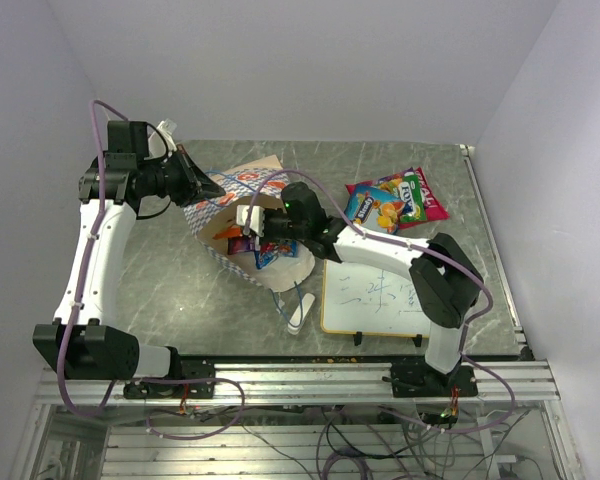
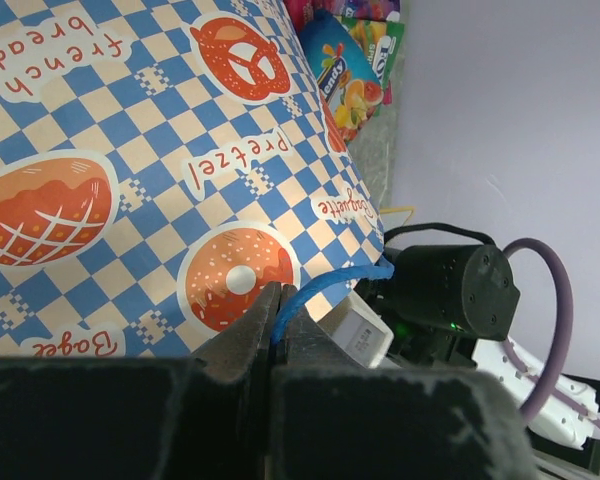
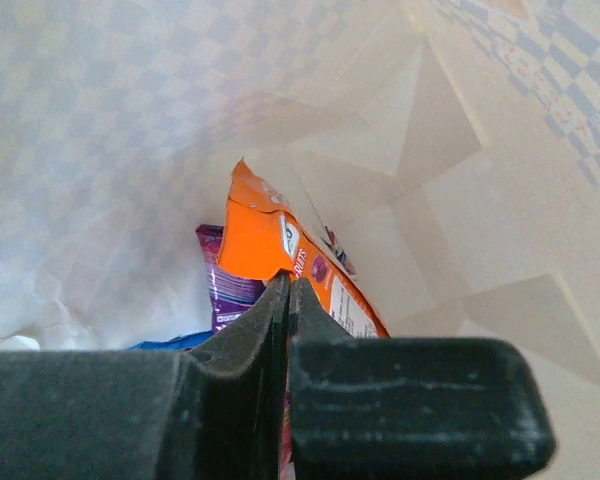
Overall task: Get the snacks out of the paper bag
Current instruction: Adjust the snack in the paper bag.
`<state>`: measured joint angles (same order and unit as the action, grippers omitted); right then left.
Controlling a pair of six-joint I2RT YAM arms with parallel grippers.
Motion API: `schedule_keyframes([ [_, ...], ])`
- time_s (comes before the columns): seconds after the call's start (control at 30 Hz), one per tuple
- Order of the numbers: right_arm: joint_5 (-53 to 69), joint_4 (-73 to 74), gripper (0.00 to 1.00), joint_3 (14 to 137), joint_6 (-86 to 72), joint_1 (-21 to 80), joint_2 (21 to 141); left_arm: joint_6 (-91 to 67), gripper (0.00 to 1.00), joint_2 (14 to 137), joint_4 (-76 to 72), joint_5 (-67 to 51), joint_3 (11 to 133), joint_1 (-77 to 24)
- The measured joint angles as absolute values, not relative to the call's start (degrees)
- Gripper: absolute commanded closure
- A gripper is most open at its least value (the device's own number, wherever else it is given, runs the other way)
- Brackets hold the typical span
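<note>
The paper bag [image 1: 242, 190] lies on its side at the table's middle, mouth toward the near side; its blue-and-white checkered wall [image 2: 130, 150] fills the left wrist view. My left gripper [image 2: 277, 300] is shut on the bag's blue cord handle [image 2: 335, 279], at the bag's far left in the top view [image 1: 208, 188]. My right gripper [image 3: 288, 290] is inside the bag, shut on an orange snack packet [image 3: 265, 240]. A purple packet [image 3: 228, 285] and a blue one [image 3: 170, 342] lie behind it. Several snack packets [image 1: 395, 200] lie on the table to the right.
A framed whiteboard [image 1: 375, 295] lies at the near right, under my right arm. A white eraser block [image 1: 300, 318] lies near the bag's mouth. My right gripper's wrist [image 2: 450, 290] shows close by in the left wrist view.
</note>
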<state>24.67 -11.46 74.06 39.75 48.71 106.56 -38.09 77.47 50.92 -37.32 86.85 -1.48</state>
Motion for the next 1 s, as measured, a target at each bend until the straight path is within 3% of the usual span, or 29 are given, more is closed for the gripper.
schedule_keyframes([
  [0.43,30.5,-8.7,1.00,67.7,41.8,49.1,99.2,-44.4,0.93,76.7,44.5,-38.3,82.0,-1.4],
  [0.7,29.1,-8.3,0.80,62.4,50.2,51.1,100.3,-45.1,0.93,76.7,43.6,-39.0,82.0,-1.3],
  [0.87,27.7,-8.4,0.53,62.2,55.0,51.1,102.8,-45.0,0.93,76.8,43.8,-39.0,82.2,-1.3],
  [1.0,26.0,-8.8,0.44,60.7,58.2,51.1,103.2,-44.8,0.93,77.1,44.4,-39.0,83.2,-1.3],
])
